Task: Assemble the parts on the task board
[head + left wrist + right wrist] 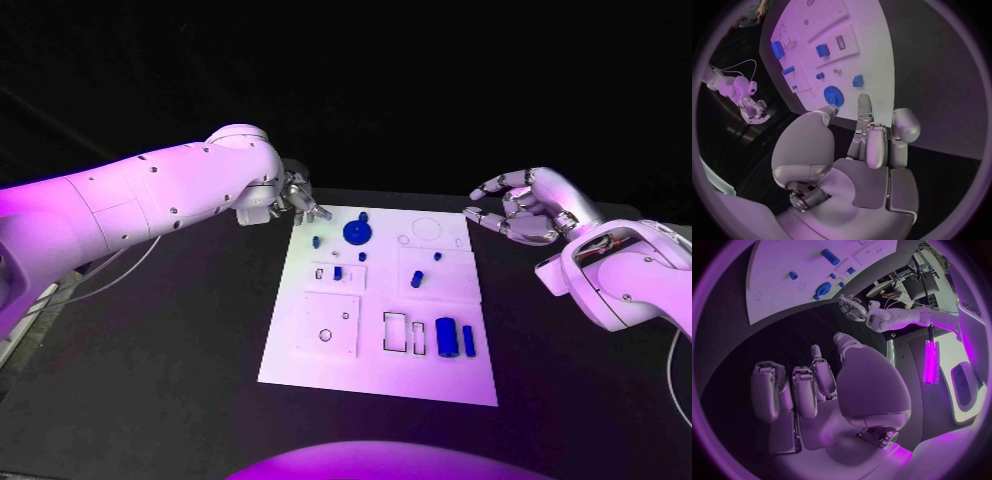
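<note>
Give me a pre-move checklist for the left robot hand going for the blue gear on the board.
1. Left robot hand holds nothing: ok, wrist view shows an empty palm.
2. Blue gear lies free on the task board: ok, nothing on top of it.
3. Left robot hand close to the gear: ok, it hovers at the board's far left corner, not touching.
4. Right robot hand out of the way: ok, off the board's far right side, fingers curled on nothing.
5. Gear's target seat: cannot tell which outline it fits.

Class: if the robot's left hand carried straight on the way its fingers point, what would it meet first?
Probably the white task board's surface beside the round blue gear; the left hand points down towards it, though depth is unclear.
</note>
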Motion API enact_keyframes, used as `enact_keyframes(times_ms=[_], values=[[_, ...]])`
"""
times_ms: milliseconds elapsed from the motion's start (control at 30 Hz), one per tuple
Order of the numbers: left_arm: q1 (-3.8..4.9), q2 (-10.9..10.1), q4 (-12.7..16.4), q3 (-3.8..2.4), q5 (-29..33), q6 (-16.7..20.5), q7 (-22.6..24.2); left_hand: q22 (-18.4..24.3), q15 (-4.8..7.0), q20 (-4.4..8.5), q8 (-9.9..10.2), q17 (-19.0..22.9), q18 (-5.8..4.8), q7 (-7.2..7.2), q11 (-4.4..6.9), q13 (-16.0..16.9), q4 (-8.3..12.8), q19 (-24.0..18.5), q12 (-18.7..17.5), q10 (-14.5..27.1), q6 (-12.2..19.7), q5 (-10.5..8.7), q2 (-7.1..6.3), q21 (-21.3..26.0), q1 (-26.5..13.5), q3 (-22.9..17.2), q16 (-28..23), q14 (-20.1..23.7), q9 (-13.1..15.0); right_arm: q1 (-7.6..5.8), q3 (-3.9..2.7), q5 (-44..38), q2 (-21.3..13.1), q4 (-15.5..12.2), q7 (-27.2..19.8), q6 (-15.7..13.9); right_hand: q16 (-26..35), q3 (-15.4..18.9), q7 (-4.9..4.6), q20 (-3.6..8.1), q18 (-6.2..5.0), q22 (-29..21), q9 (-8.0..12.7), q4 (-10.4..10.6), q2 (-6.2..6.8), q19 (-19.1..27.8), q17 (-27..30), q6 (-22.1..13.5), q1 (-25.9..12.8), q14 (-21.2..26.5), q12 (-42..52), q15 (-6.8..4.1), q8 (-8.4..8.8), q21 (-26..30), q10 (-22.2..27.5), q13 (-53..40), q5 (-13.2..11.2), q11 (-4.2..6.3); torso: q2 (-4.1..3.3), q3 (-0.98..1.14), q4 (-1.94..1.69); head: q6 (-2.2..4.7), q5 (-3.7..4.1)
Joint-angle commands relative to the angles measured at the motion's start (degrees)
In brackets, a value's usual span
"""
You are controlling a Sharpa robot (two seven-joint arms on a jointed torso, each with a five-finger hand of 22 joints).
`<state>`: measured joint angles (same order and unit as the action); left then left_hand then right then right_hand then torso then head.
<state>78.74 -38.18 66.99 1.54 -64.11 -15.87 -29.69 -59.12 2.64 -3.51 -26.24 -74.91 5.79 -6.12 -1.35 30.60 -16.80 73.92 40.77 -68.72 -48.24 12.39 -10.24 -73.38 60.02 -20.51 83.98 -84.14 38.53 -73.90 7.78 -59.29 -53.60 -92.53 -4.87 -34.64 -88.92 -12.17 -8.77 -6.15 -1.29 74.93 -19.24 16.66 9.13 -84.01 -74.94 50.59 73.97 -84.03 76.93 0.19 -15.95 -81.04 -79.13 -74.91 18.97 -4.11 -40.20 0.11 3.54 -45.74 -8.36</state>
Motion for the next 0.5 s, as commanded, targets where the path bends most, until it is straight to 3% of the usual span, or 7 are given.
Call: enact_keyframes(times_ms=[33,500], values=[[-0.05,0.6,-0.9,0.15,-1.9,-3.9,0.1,-0.4,-0.36,-0.05,0.2,-3.6,0.45,0.13,-0.13,-0.1,0.2,0.4,-0.2,-0.4,-0.5,-0.33,0.34,-0.4,0.4,0.3,0.4,-3.0,-0.2,0.04,0.00,-0.2,0.1,0.0,-0.4,0.2,0.2,0.4,-0.09,0.26,-0.87,9.8,-0.1,0.0,0.21,-1.7,-12.4,-0.4,-0.5,-5.2,-0.2,-0.24,-0.20,0.2,0.3,-3.2,-0.2,-0.01,-0.01,-0.01,0.04,-0.07,-0.13],[-0.72,2.3,-3.2,0.85,-1.2,-5.7,-0.2,-2.5,-0.09,0.06,0.3,-4.8,0.09,0.56,0.23,-0.1,0.1,1.5,0.4,-1.1,-2.1,-0.20,1.15,-1.7,1.1,0.9,1.1,-3.4,-1.1,0.11,0.00,-0.2,0.2,0.0,-0.4,0.2,0.2,0.3,-0.08,0.27,-0.89,9.7,-0.1,-0.1,0.13,-1.7,-12.4,-0.4,-0.5,-5.2,-0.2,-0.25,-0.24,0.3,0.3,-3.1,-0.2,0.01,0.01,0.08,0.10,-0.32,-0.22]])
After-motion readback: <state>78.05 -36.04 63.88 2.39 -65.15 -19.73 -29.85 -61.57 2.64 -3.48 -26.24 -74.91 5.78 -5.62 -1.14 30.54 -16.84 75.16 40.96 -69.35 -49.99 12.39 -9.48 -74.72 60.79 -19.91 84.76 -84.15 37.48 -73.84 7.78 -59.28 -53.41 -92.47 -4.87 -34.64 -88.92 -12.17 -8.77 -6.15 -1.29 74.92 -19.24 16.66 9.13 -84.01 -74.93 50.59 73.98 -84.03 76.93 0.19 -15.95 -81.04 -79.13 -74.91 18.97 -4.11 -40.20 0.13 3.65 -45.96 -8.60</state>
